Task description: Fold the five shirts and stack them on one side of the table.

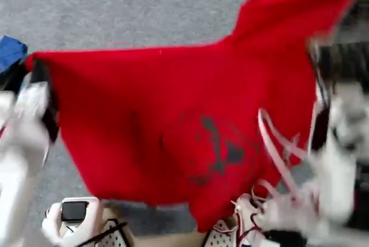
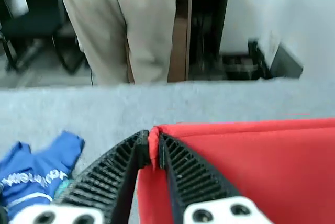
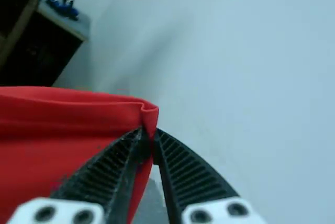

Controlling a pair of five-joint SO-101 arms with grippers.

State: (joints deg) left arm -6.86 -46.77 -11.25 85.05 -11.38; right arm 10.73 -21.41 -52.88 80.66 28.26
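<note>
Blue shirt: we see a crumpled blue shirt [image 1: 10,51] at the far left of the counter. The frame edge cuts it off in the high view. In the left wrist view it lies on the grey surface, a little apart from the claw.
Left claw: the left claw [image 2: 152,153] is pinched tight on a corner of the red shirt, with a fold of cloth caught between its ribbed fingers.
Red shirt: the red shirt [image 1: 173,120] hangs stretched between the two arms above the counter. The dark print at its middle is too blurred for us to make out.
Counter: the grey counter [image 1: 144,10] shows along the back, and the shirt hides much of the rest from us.
Right claw: the right claw [image 3: 148,137] is clamped on the shirt's other corner. In the high view the right arm [image 1: 340,160] is a blur, and the cloth there runs off the top-right edge.
</note>
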